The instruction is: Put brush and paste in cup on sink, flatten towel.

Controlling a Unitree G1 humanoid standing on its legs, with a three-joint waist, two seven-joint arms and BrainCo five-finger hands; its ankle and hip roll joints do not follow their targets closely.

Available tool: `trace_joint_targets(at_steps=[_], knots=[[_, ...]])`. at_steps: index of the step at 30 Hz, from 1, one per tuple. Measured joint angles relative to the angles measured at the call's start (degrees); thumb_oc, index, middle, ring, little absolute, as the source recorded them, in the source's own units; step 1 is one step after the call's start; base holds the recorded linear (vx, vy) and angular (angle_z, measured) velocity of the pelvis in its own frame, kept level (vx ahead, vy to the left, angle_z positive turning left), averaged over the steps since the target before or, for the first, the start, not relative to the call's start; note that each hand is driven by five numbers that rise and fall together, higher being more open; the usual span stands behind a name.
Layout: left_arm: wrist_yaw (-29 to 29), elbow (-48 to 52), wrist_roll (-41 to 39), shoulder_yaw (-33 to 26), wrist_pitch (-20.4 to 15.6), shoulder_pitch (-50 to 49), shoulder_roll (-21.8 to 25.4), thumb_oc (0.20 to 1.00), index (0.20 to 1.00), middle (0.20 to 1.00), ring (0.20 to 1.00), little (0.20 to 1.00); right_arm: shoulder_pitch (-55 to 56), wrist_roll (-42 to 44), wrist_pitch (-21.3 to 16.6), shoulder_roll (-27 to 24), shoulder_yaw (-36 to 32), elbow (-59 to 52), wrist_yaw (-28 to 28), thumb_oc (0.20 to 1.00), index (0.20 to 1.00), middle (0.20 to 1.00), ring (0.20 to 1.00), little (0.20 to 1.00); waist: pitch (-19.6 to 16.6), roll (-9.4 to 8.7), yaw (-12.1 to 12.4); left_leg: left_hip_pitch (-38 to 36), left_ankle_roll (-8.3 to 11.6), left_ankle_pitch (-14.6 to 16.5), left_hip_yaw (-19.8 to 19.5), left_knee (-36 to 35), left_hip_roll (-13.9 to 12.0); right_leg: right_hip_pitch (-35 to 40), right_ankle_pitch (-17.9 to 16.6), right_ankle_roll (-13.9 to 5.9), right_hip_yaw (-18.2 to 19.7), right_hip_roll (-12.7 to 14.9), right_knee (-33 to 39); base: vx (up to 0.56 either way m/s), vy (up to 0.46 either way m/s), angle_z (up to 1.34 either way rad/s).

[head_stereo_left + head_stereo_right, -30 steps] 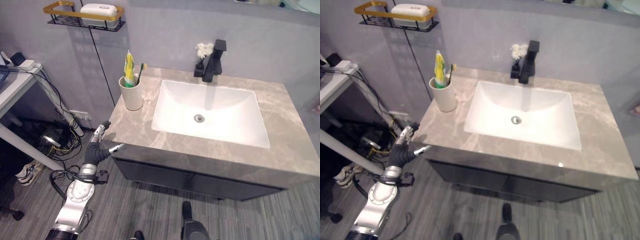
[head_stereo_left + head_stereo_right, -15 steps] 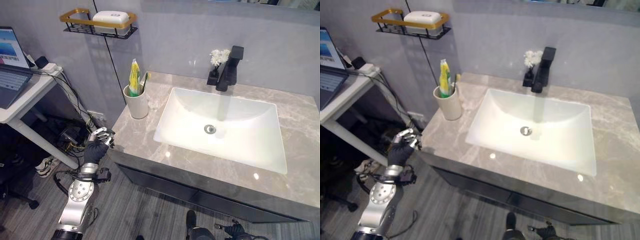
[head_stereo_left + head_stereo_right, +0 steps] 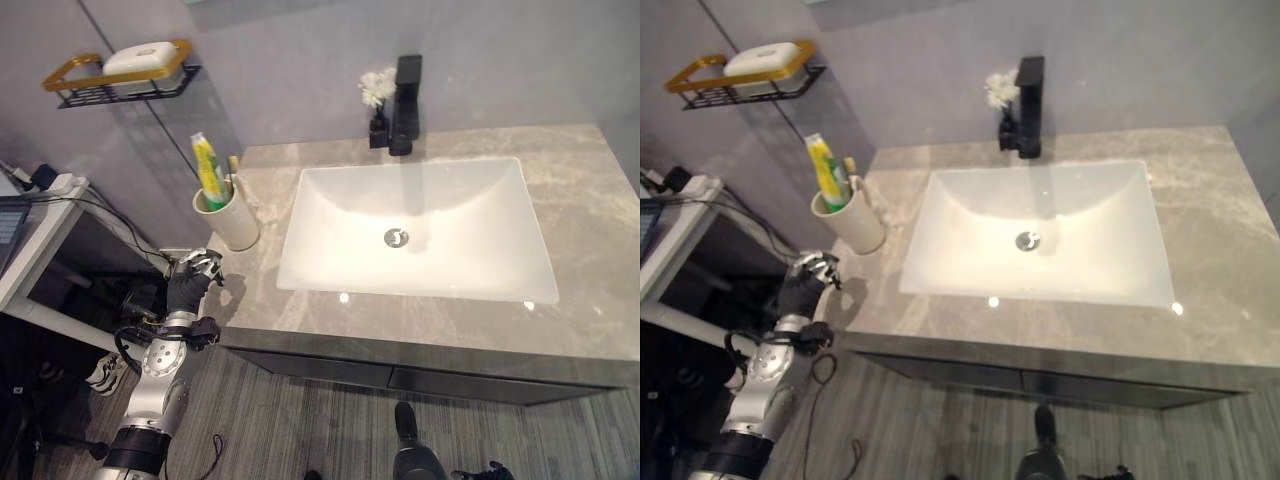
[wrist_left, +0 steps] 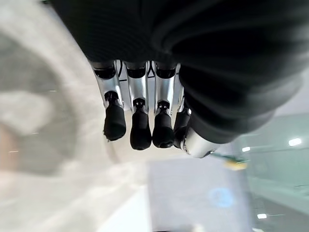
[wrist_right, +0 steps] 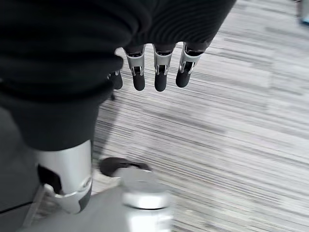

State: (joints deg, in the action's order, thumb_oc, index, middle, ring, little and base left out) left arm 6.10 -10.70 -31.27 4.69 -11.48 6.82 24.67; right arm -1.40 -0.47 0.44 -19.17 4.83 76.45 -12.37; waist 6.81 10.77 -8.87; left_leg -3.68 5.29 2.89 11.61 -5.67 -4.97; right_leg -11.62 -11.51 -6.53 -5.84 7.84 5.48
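A cream cup (image 3: 232, 220) stands on the grey stone counter (image 3: 590, 200), left of the white basin (image 3: 450, 200). A yellow-green toothpaste tube (image 3: 207, 168) and a toothbrush (image 3: 233, 162) stand upright in it. My left hand (image 3: 188, 283) hangs just off the counter's left front corner, below the cup and apart from it. Its fingers (image 4: 140, 130) are curled and hold nothing. My right hand (image 5: 154, 72) hangs low over the striped grey floor, fingers extended and empty.
A black faucet (image 3: 404, 105) and a small vase of white flowers (image 3: 377, 88) stand behind the basin. A gold-rimmed wall shelf (image 3: 70, 78) carries a white soap dish (image 3: 145, 62). A white desk (image 3: 40, 230) with cables stands at the left.
The camera has shifted, so the whole scene sits differently. My left hand's fingers, spread a second ago, have curled in, and the hand stays by the counter's left corner.
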Motion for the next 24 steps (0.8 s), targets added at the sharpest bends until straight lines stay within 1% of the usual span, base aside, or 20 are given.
trace_joint_targets(at_steps=[2,5,10,11,15,16,18,19,21,23,24], knots=[[-0.01,-1.91,-0.12,1.25,-0.05,1.65,-0.27,0.200,0.200,0.200,0.200,0.200,-0.65,0.07,0.21,-1.32,-0.76,0.90,-0.02,1.000,1.000,1.000,1.000,1.000,0.64,0.85,0.00,1.18,-0.06,-0.27,0.12,0.02,0.22,-1.24,-0.53,0.45,0.42,0.11,-0.46,0.01,-0.005,-0.07],[0.38,-4.06,-0.09,1.34,0.17,5.54,-0.16,0.200,0.200,0.200,0.200,0.200,-1.42,0.20,0.52,-2.59,-0.91,1.85,-0.05,1.000,1.000,1.000,1.000,1.000,1.22,1.30,-0.12,1.77,0.02,-0.40,0.00,0.03,0.13,-1.74,-0.51,0.49,0.24,0.07,-0.34,0.00,0.000,0.00],[0.80,-4.23,0.27,1.11,-0.15,7.52,-0.14,0.200,0.200,0.200,0.200,0.200,-2.94,1.17,0.33,-3.12,-1.60,1.26,-0.14,1.000,1.000,1.000,1.000,1.000,2.24,1.41,-0.32,2.91,0.03,-0.56,-0.12,0.02,0.15,-2.81,-0.45,0.35,0.21,0.08,-0.09,0.00,-0.005,0.02],[1.59,-4.23,0.27,0.93,-0.42,7.75,-0.14,0.200,0.200,0.200,0.200,0.200,-3.24,2.05,0.24,-3.12,-3.22,0.91,-0.18,1.000,1.000,1.000,1.000,1.000,2.35,1.50,-0.35,3.39,0.03,-0.56,-0.09,0.02,0.18,-3.33,-0.45,0.35,0.27,0.10,-0.02,-0.04,-0.039,0.00],[4.07,-5.14,0.16,-0.24,-1.68,10.66,0.17,0.200,0.200,0.200,0.200,0.200,-4.11,4.56,-0.78,-3.14,-3.23,-1.93,-1.37,1.000,1.000,1.000,1.000,1.000,2.53,1.48,-0.61,6.11,0.07,-1.02,-0.08,0.01,0.27,-6.05,-0.83,0.49,0.33,0.20,-0.45,-0.02,-0.027,0.01],[4.94,-5.29,0.15,-1.01,-1.76,12.00,0.19,0.200,0.200,0.200,0.200,0.200,-4.71,4.78,-1.51,-3.16,-3.14,-2.16,-1.46,1.000,1.000,1.000,1.000,1.000,2.85,1.34,-0.89,6.75,0.11,-1.19,-0.09,0.03,0.12,-6.65,-0.92,0.48,0.24,0.01,-0.47,0.01,-0.056,0.00],[5.22,-6.22,0.19,-1.77,-2.46,13.33,0.53,0.200,0.200,0.200,0.200,0.200,-4.63,5.10,-1.81,-3.10,-2.14,-3.42,-1.87,1.000,1.000,1.000,1.000,1.000,3.51,0.57,-1.32,6.76,0.22,-1.30,-0.09,0.28,-0.06,-6.62,-0.87,0.46,-0.11,-0.13,-0.47,0.00,-0.051,0.01],[6.28,-7.30,0.13,-1.81,-2.35,15.30,1.85,0.200,0.200,0.200,0.200,0.200,-4.89,5.38,-1.90,-2.93,-1.24,-3.90,-2.24,1.000,1.000,1.000,1.000,1.000,4.31,-0.20,-1.34,6.80,0.24,-1.41,-0.14,0.28,-0.06,-6.62,-0.89,0.47,-0.19,-0.11,-0.47,0.00,-0.032,0.04],[7.58,-8.45,-0.30,-2.30,-2.35,17.46,2.59,0.200,0.200,0.200,0.200,0.200,-5.06,5.40,-1.91,-2.17,-0.80,-3.91,-2.56,1.000,1.000,1.000,1.000,1.000,5.17,-1.30,-1.43,6.88,0.34,-1.53,-0.16,0.23,-0.16,-6.59,-0.91,0.51,-0.44,-0.14,-0.46,-0.01,-0.041,0.05],[8.19,-8.39,-0.35,-2.26,-2.43,17.87,3.18,0.200,0.200,0.200,0.200,0.200,-4.85,5.52,-1.91,-1.42,-0.63,-4.44,-2.57,1.000,1.000,1.000,1.000,1.000,5.33,-1.43,-1.56,7.08,0.33,-1.52,-0.26,0.05,-0.20,-6.69,-0.88,0.53,-0.62,-0.14,-0.46,-0.01,-0.045,0.03],[8.78,-8.33,-0.35,-2.24,-2.58,17.92,4.57,0.200,0.200,0.200,0.200,0.200,-4.53,6.42,-1.95,-0.75,-0.19,-6.07,-2.60,1.000,1.000,1.000,1.000,1.000,5.33,-1.45,-1.78,7.86,0.36,-1.53,-0.28,0.04,-0.21,-7.44,-0.91,0.54,-0.64,-0.15,-0.46,0.00,-0.036,0.02]])
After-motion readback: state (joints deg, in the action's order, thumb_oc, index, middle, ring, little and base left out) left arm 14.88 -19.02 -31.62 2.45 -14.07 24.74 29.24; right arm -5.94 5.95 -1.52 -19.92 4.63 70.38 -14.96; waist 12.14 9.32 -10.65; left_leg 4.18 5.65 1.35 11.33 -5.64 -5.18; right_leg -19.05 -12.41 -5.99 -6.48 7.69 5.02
